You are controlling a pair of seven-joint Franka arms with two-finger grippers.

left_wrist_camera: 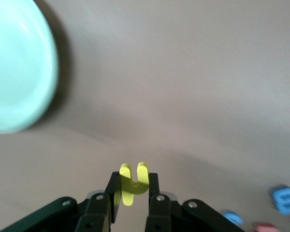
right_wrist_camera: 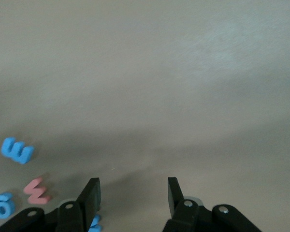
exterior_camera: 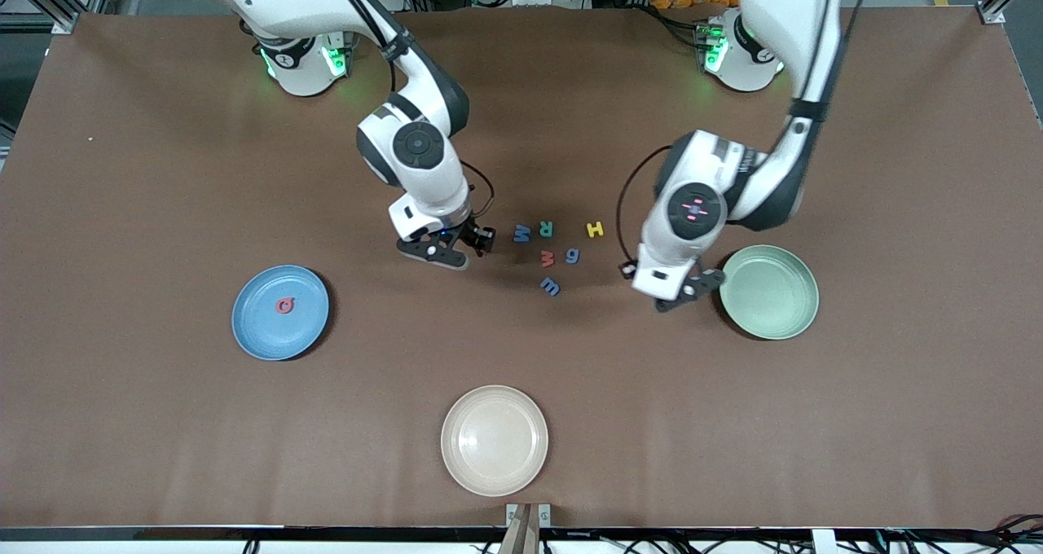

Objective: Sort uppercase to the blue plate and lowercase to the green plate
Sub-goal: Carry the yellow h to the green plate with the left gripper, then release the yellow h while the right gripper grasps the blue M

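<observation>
My left gripper [exterior_camera: 681, 292] hovers over the table beside the green plate [exterior_camera: 768, 292]. In the left wrist view it [left_wrist_camera: 134, 186] is shut on the yellow lowercase letter [left_wrist_camera: 133, 182], with the green plate [left_wrist_camera: 14, 63] off to one side. My right gripper [exterior_camera: 475, 241] is open and empty [right_wrist_camera: 133, 193], low beside the blue W [exterior_camera: 522, 233]. The green R [exterior_camera: 545, 228] and yellow H [exterior_camera: 595, 229] lie in a row with the W. The red w [exterior_camera: 547, 257], blue g [exterior_camera: 573, 255] and blue w [exterior_camera: 550, 286] lie nearer the camera. The red Q [exterior_camera: 284, 305] lies in the blue plate [exterior_camera: 259, 334].
A beige plate [exterior_camera: 494, 440] sits near the table's front edge, nearer the camera than the letters. The right wrist view shows the blue w [right_wrist_camera: 17, 150], red w [right_wrist_camera: 37, 190] and blue g [right_wrist_camera: 2, 205] beside the gripper.
</observation>
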